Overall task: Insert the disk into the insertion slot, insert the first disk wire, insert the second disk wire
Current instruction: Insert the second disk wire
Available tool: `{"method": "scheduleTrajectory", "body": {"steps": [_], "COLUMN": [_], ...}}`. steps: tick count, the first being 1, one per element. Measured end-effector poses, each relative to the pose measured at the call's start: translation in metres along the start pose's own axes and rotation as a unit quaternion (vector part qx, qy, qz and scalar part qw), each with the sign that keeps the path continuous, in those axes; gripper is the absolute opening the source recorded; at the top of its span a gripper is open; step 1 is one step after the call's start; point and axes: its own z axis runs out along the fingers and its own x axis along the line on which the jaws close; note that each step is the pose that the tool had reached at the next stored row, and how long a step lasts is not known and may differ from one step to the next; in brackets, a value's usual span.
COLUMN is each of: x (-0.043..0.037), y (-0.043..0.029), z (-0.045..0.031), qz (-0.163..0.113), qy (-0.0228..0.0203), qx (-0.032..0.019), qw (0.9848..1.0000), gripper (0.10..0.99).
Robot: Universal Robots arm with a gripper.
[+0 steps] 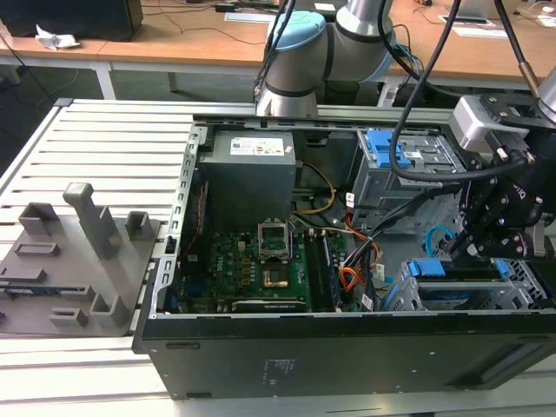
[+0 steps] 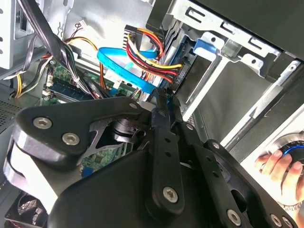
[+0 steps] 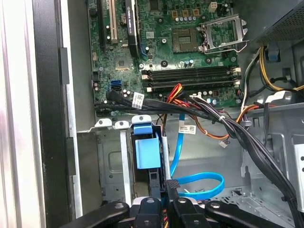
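Note:
The disk's bright blue carrier (image 3: pixel 147 151) sits inside the insertion slot (image 3: pixel 110 164), a low grey metal bay at the case's corner (image 1: pixel 521 278). The first disk wire (image 2: pixel 152 54), an orange, red and yellow bundle, runs to a plug at the back of the disk. The second disk wire (image 3: pixel 202 182), a flat light blue cable (image 2: pixel 122 66), loops beside the bay. Its end meets my gripper (image 2: pixel 164 97), whose fingers are pressed together on its small plug just behind the disk (image 3: pixel 161 190). In the exterior view my gripper (image 1: pixel 465 252) hangs over that bay.
Beside the slot lie the green motherboard (image 1: pixel 261 269) and a thick black cable bundle (image 3: pixel 223 121). A taller grey cage with blue latch (image 1: pixel 400 156) stands further back. Grey fixture blocks (image 1: pixel 78 243) sit at the exterior view's left. A person's hand (image 2: pixel 280 166) rests outside the case.

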Motion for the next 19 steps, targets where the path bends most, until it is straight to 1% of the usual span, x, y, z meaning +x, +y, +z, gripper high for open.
{"method": "scheduleTrajectory", "body": {"steps": [8, 13, 16, 17, 18, 19], "x": [0.001, 0.0014, 0.0013, 0.0014, 0.0014, 0.0013], "y": [-0.0011, -0.0014, -0.0014, -0.0013, -0.0012, -0.0012], "z": [0.0023, 0.0074, 0.0061, 0.004, 0.0023, 0.0015], "qz": [-0.002, -0.004, -0.004, -0.004, -0.004, -0.005], "qy": [0.0002, 0.0003, -0.0003, -0.0004, 0.0002, 0.0019], "qx": [0.0, -0.0001, -0.0001, -0.0001, -0.0001, 0.0001], "qw": [1.0, 1.0, 1.0, 1.0, 1.0, 1.0], "gripper": [0.165, 0.165, 0.165, 0.165, 0.165, 0.165]}}
